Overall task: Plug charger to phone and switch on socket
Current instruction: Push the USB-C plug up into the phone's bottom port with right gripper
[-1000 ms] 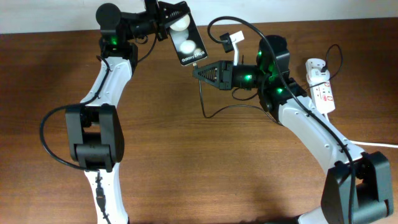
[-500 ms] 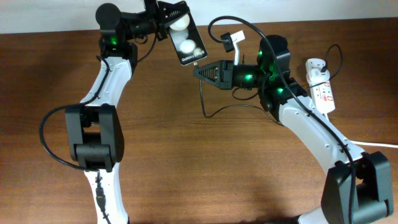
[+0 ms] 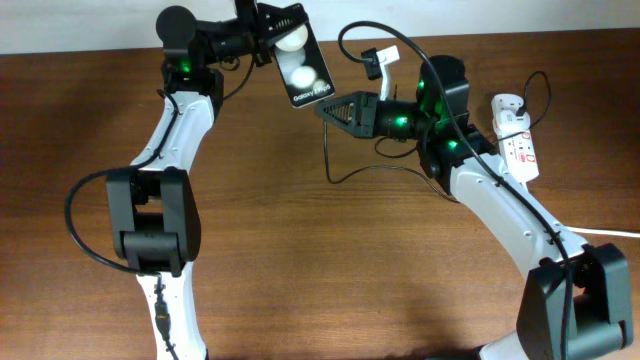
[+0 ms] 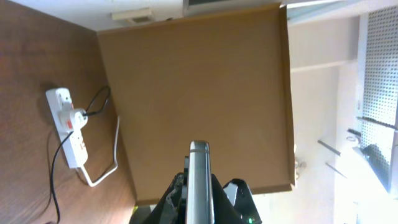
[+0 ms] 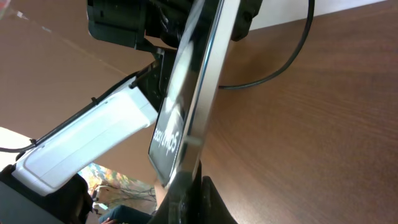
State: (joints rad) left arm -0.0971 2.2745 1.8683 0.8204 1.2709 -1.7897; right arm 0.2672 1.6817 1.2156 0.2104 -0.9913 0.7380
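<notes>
The phone [image 3: 303, 72] is held off the table, tilted, its top end clamped in the left gripper [image 3: 268, 25]. At the phone's lower end the right gripper [image 3: 328, 108] stands narrow, closed on the plug end of the charger [image 3: 327, 155], whose thin cable hangs below the phone and loops off to its right. Whether the plug meets the port cannot be told; the right wrist view shows the phone's face and edge close up, with the left gripper behind. The socket [image 3: 515, 140] lies well to the phone's right, with no gripper near it.

Risks, as judged:
- An angled plug could scrape past the port.
- Push force could pivot the phone in its one-ended grip.
- Cable slack could snag the right arm.
</notes>
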